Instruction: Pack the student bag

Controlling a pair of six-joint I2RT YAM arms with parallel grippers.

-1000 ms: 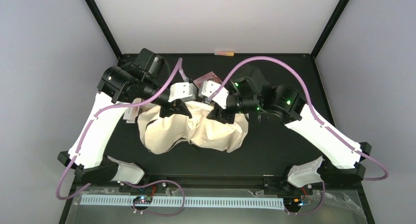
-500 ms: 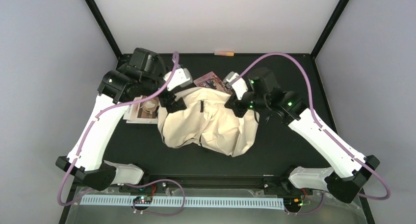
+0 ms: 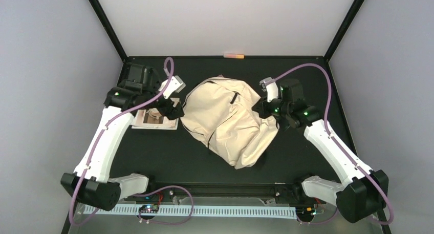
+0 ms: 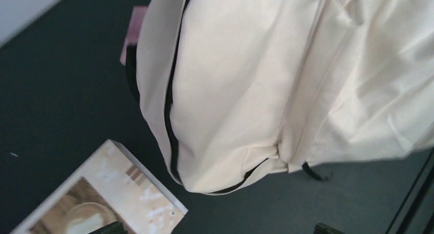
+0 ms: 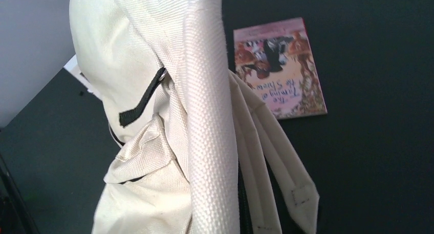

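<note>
The student bag [image 3: 225,119] is a cream fabric backpack with dark zippers, lying in the middle of the black table. My left gripper [image 3: 172,110] is open at the bag's left edge, over a photo-cover book [image 3: 153,120]. In the left wrist view the bag [image 4: 245,90] fills the top, the book [image 4: 102,193] lies at lower left, and nothing sits between the fingertips [image 4: 113,228]. My right gripper [image 3: 264,107] is shut on fabric at the bag's right side. In the right wrist view, a thick fold of the bag [image 5: 210,142] runs down to the frame's bottom and hides the fingers.
Under the raised bag edge, the right wrist view shows a pink-covered book [image 5: 279,67] flat on the table; the top view hides it. A small pink-orange stick [image 3: 234,55] lies at the table's back edge. Black frame posts stand at the back corners.
The left gripper opened, let go of the bag and drew left over the photo-cover book. The right gripper shut on the bag. The bag shifted right and spread out, covering the pink book.
</note>
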